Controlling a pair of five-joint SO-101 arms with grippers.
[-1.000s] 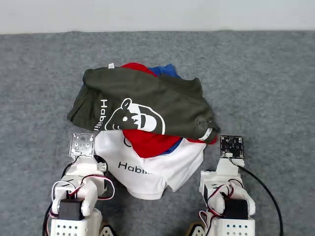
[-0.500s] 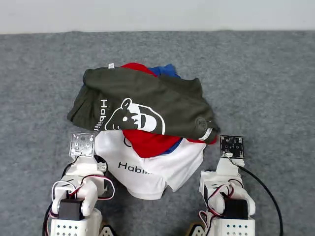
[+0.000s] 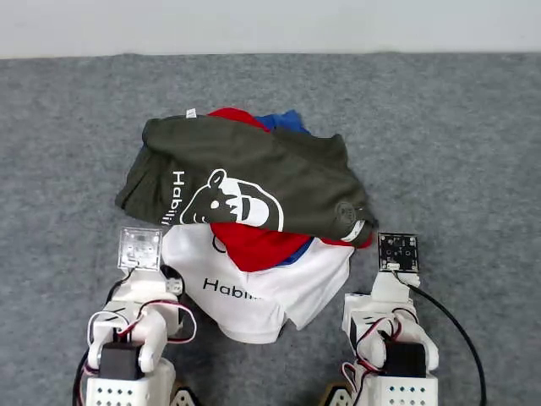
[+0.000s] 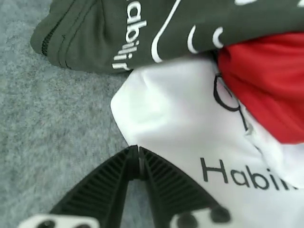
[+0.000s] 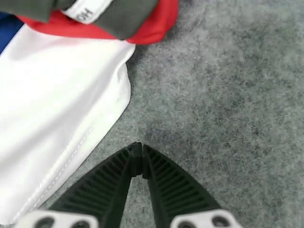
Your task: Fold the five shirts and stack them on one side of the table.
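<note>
I see the gray table (image 3: 456, 152) with the shirts heaped near my arms. The dark green shirt (image 3: 245, 178) is on top, the white shirt (image 3: 254, 296) is underneath, and the red shirt (image 3: 258, 245) and blue shirt (image 3: 283, 121) peek out between. The left claw (image 4: 138, 154) is pinched closed at the white shirt's edge (holding nothing), and the right claw (image 5: 137, 159) is closed too, over bare table beside that shirt.

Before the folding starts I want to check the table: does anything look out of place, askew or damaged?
Nothing looks damaged or spilled. The shirts are an untidy, unfolded heap: the dark green shirt lies slanted and rumpled on top, over the red shirt and blue shirt, with the white shirt crumpled underneath, nearest the arms.
</note>
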